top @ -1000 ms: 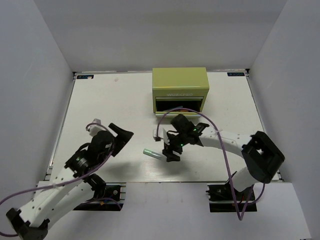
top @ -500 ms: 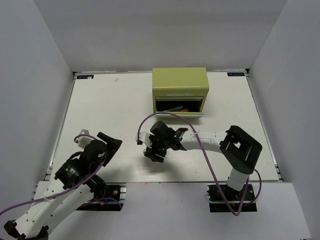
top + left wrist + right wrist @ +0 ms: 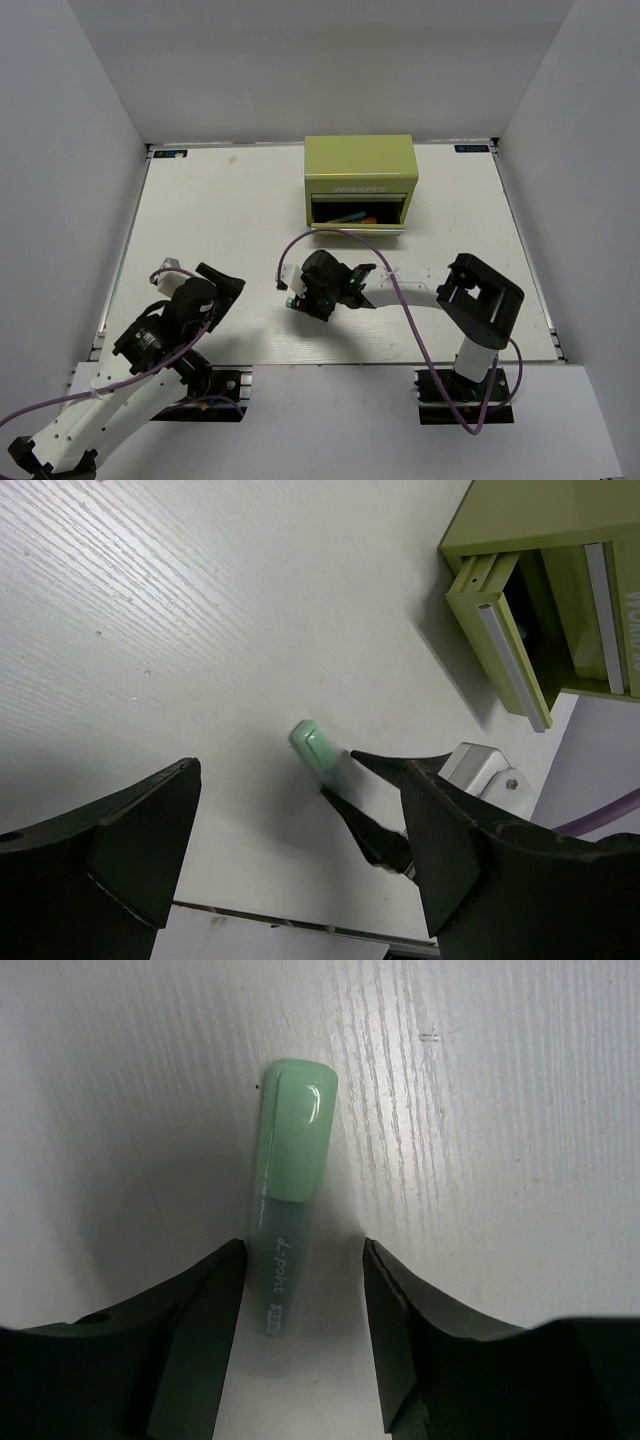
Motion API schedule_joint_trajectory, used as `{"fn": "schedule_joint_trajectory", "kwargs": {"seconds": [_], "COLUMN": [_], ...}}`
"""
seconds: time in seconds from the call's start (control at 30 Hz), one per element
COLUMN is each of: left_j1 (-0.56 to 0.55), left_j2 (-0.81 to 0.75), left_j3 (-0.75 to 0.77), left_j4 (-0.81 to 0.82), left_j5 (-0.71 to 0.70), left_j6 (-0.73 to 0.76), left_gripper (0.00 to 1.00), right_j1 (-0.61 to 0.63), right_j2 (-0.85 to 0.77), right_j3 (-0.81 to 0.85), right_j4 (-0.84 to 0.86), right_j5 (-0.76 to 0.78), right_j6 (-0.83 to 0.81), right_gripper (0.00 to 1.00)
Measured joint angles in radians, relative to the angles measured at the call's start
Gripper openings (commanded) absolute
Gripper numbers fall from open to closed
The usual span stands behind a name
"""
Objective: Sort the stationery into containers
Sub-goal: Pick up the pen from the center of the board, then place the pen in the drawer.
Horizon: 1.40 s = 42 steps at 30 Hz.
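Step in hand: picking the only loose pen I can see. The desk has the chest at its far side, with the drawer pulled open and coloured sticks inside. My right end effector is low over the desk, well short of the chest. Its jaws are apart and straddle the green pen: barrel between the fingers, cap poking out ahead, a gap on the right side only, no grip yet. Next, I reckon: pinch the barrel square, lift, carry to the drawer. My left end effector is open and holds nothing.
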Motion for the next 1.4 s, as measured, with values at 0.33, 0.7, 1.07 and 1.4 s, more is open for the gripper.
{"fn": "schedule_joint_trajectory", "kwargs": {"seconds": [0.33,0.7,1.07,1.4], "left_j1": [0.0,0.0,0.0,0.0], "left_j2": [-0.01,0.007,0.042,0.06], "left_j3": [-0.016,-0.054,-0.059,-0.074], "left_j4": [0.014,0.103,0.184,0.227], "left_j5": [0.004,0.047,0.068,0.083], "left_j6": [0.0,0.015,0.056,0.069], "left_gripper": [0.91,0.91,0.91,0.91], "right_j1": [-0.012,-0.148,-0.376,-0.438], "right_j2": [-0.036,-0.221,-0.22,-0.12], "right_j3": [-0.018,0.049,0.171,0.229], "right_j4": [-0.034,-0.142,-0.143,-0.174], "right_j5": [0.017,0.083,0.13,0.053], "right_j6": [-0.04,-0.264,-0.487,-0.641], "right_gripper": [0.02,0.0,0.0,0.06]}}
